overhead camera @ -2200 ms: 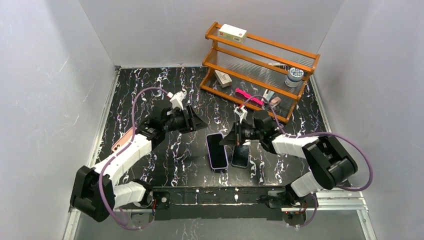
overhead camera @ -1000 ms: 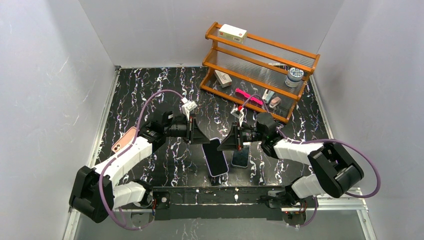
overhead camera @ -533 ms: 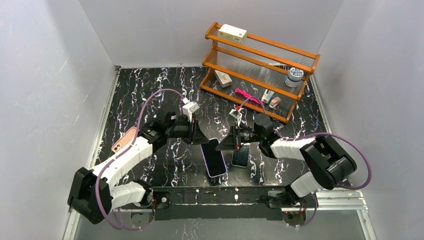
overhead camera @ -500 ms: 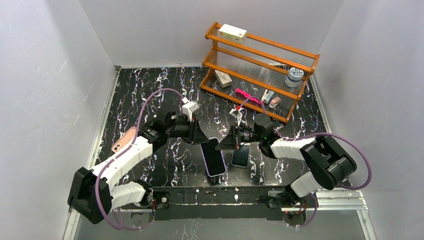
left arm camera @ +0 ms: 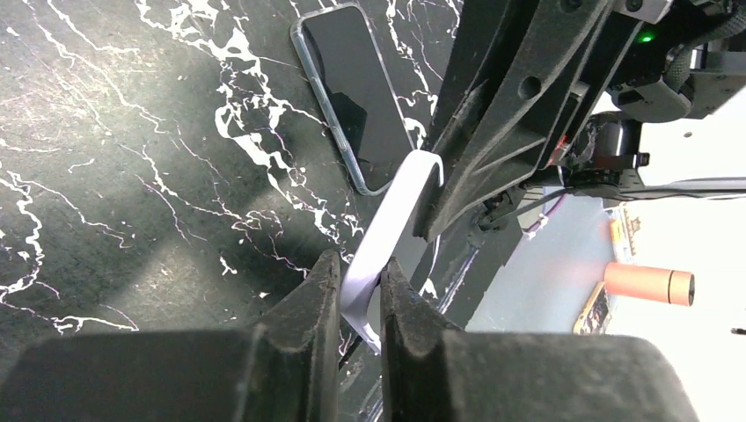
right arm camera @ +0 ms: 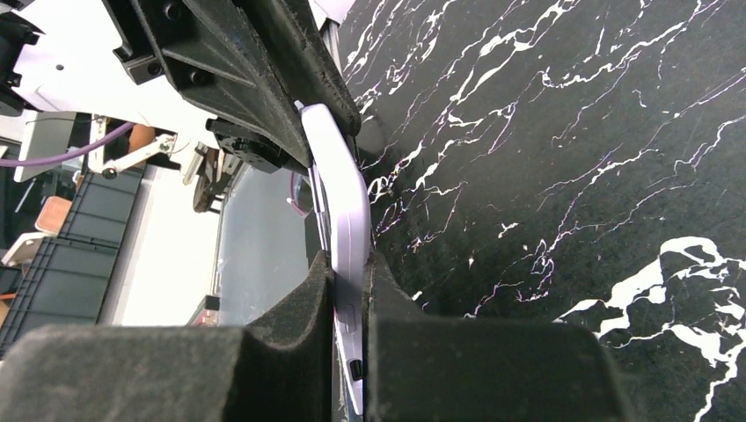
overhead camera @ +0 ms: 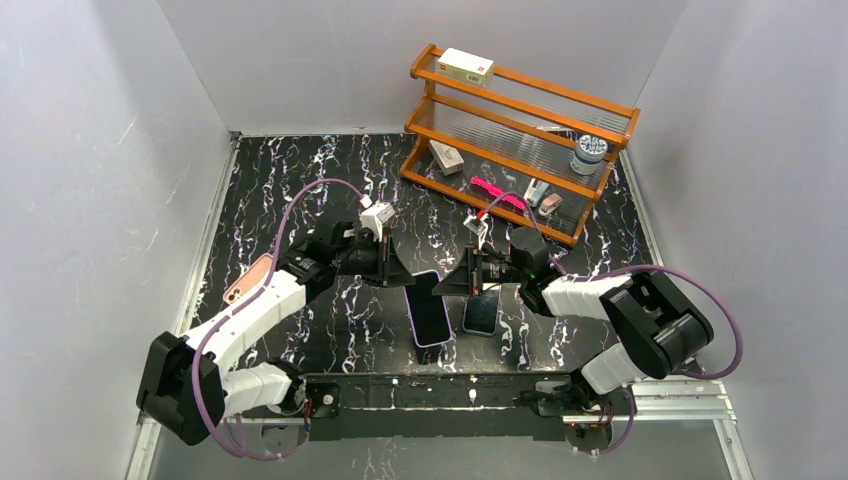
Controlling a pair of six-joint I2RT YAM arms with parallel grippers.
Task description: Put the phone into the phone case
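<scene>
- Lavender phone case (left arm camera: 396, 211) sits pinched edge-on in the left gripper (left arm camera: 359, 274), jaws nearly closed on its rim.
- Right gripper (right arm camera: 350, 264) clamps the same case from the opposite side, jaws almost together, so the two grippers meet nose to nose.
- Left arm reaches in low from the left with its forearm stretched out. Right arm folds at the elbow and points its wrist leftward.
- Case bends slightly between the two grips. From overhead its dark inner face shows upward, but I cannot tell whether its near end touches the black marbled table (overhead camera: 300, 190).
- Phone (overhead camera: 481, 314) lies flat, screen up, just right of the case.
- Orange wooden rack (overhead camera: 560, 90) stands at the far right corner.
</scene>
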